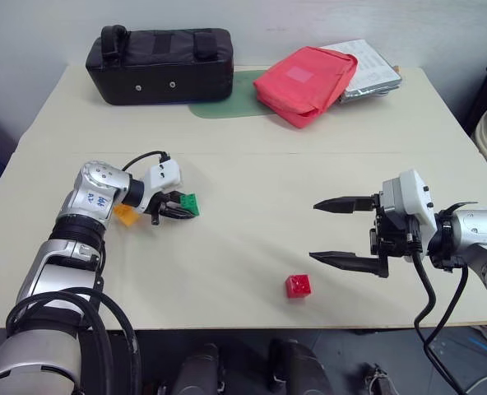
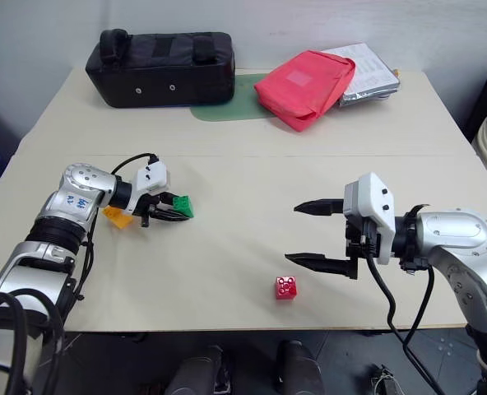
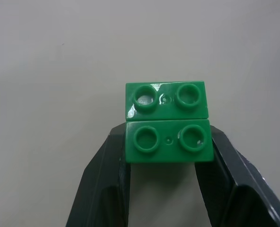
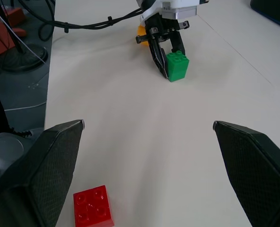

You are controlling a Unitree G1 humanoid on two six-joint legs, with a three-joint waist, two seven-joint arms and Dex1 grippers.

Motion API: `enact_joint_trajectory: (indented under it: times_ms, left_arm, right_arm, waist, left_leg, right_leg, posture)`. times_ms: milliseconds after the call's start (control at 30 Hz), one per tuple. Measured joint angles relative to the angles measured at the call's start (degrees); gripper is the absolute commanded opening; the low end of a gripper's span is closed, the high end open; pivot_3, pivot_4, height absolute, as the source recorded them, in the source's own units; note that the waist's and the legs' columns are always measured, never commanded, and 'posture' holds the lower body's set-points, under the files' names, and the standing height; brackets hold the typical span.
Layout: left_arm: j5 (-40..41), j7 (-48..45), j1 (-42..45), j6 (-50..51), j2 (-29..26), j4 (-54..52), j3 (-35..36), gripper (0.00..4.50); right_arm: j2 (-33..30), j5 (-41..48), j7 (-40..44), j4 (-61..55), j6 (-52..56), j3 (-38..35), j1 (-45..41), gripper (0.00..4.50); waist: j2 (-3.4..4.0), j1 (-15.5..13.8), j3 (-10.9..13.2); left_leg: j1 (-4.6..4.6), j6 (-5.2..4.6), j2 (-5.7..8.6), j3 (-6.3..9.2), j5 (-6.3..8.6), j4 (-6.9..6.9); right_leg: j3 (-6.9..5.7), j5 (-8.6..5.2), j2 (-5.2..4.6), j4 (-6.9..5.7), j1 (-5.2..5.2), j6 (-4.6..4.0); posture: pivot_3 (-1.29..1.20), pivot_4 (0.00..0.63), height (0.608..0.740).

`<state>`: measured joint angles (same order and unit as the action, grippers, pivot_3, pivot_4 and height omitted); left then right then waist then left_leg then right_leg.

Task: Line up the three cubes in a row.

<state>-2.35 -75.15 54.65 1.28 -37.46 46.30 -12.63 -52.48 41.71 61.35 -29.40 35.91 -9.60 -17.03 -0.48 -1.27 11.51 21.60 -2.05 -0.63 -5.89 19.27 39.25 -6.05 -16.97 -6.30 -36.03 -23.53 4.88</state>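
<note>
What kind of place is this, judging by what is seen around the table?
Probably a lab or office workroom, not a home: a plain beige table against a bare wall, a black equipment bag and a red pouch on it, and loose cables on the floor beside it.

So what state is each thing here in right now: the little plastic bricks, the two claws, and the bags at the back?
Green studded plastic brick: gripped, resting on the table.
Orange-yellow plastic brick: lying loose beside the left wrist.
Red studded plastic brick: lying loose, studs up.
Left gripper: shut on the green brick.
Right gripper: open, holding nothing.
Red fabric pouch: closed.
Black padded case: closed.
</note>
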Motion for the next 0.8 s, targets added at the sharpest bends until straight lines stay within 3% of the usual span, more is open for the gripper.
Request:
enact_joint_trajectory:
  times_ms: [200,267,367,533,800]
  left_arm:
    - [6.2,-7.1,-14.7,12.2,-4.3,-31.5,0.3,1.51]
    - [8.0,-5.5,-22.0,18.6,-4.8,-45.8,0.2,1.51]
    - [9.1,-2.2,-27.4,25.6,-4.7,-56.4,-0.4,1.51]
    - [9.0,3.5,-30.0,32.0,-4.9,-65.4,-0.9,1.51]
    - [8.8,8.9,-31.6,36.1,-4.1,-69.9,-5.3,1.51]
  right_arm:
    - [-1.5,-0.4,0.7,-0.4,-1.2,-0.8,2.6,4.50]
    - [-3.5,-0.8,2.7,-1.7,-2.2,-1.1,6.3,4.50]
    - [-4.9,-1.1,5.3,-2.8,-3.0,-1.5,9.6,4.50]
    - [-6.1,-3.0,8.6,-3.8,-6.0,-1.6,13.0,4.50]
    - [-6.1,-4.0,9.6,-4.1,-6.8,0.0,13.4,4.50]
  waist:
    - [0.00,0.2,0.0]
    - [0.01,0.2,0.0]
    - [0.00,-0.1,0.0]
    - [0.00,-0.1,0.0]
    - [0.01,-0.1,0.0]
  left_leg:
    - [0.01,0.00,-0.01,0.14,0.00,0.00]
    - [0.01,0.00,0.00,0.26,0.00,0.01]
    - [0.01,0.00,0.00,0.39,-0.03,0.16]
    - [-0.23,-0.03,0.00,0.51,0.00,0.25]
    - [-0.25,-0.01,-0.01,0.57,0.01,0.22]
  right_leg:
    - [0.17,0.00,-0.08,0.04,0.07,0.00]
    - [0.31,0.00,-0.12,0.06,0.15,0.00]
    - [0.26,-0.01,-0.14,0.07,0.24,-0.01]
    - [0.23,-0.02,-0.19,0.18,0.57,-0.04]
    - [0.18,-0.04,-0.21,0.25,0.62,-0.07]
  posture:
    - [0.00,0.150,0.740]
    - [0.00,0.150,0.740]
    - [0.00,0.150,0.740]
    - [0.00,0.150,0.740]
    - [0.00,0.150,0.740]
